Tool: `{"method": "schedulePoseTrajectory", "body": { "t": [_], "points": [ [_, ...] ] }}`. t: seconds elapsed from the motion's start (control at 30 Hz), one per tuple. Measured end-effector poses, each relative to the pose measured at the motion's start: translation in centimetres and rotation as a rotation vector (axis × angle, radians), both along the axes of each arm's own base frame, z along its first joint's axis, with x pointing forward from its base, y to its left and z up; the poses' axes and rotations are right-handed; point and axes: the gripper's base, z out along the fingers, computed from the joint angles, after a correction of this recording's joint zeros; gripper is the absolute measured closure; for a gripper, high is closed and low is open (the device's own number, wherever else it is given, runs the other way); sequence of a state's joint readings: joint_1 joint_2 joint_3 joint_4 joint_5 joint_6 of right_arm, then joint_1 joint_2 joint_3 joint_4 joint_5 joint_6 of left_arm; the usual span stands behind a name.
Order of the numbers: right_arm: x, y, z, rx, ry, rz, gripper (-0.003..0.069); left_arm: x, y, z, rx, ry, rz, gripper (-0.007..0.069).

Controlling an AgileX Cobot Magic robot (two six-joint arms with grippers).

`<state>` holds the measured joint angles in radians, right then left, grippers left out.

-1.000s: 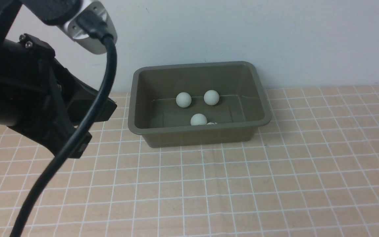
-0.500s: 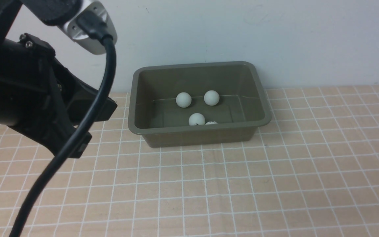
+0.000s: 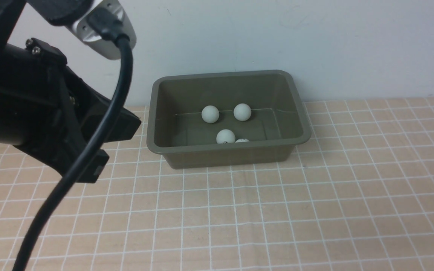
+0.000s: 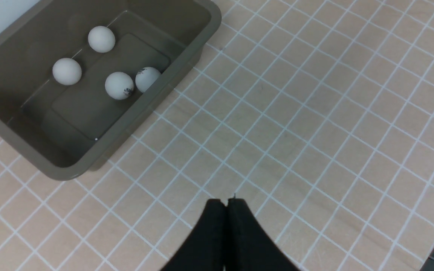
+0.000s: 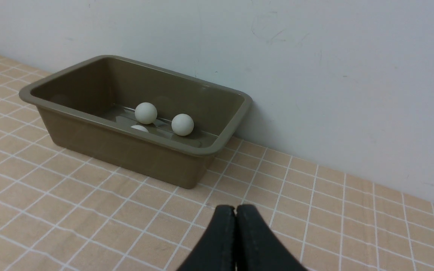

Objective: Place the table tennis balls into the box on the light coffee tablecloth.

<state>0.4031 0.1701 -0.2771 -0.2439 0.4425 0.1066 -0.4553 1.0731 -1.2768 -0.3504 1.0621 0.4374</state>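
Nearest, at left gripper (image 4: 227, 201) and at right gripper (image 5: 235, 207), fingers together, with nothing between. Farther, on light coffee tablecloth (image 3: 217, 210), olive-green box (image 3: 228, 152). Inside box, four white table tennis balls (image 3: 210, 114), two near the far wall, two beside the near wall. Behind box, pale wall (image 3: 352, 45).

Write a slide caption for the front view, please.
Four table tennis balls rest inside the olive-green box on the gridded tablecloth, the robot's left arm beside it.
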Motion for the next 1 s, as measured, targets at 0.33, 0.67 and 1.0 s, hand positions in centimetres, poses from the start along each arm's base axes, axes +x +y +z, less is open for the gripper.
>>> {"method": "schedulePoseTrajectory", "body": {
  "t": [0.33,0.67,1.0],
  "points": [
    [0.0,0.0,0.0,-0.001,0.003,-0.001,0.0676,-0.2,-0.6,0.4,-0.083,0.011,-0.021,0.0693],
    [0.0,0.0,0.0,-0.002,0.003,-0.001,0.0676,0.0,-0.3,0.4,-0.074,0.001,-0.006,0.0693],
    [0.0,0.0,0.0,-0.002,0.004,-0.001,0.0676,-1.0,6.6,-2.2,-0.059,-0.273,0.346,0.0693]
  ]
}}
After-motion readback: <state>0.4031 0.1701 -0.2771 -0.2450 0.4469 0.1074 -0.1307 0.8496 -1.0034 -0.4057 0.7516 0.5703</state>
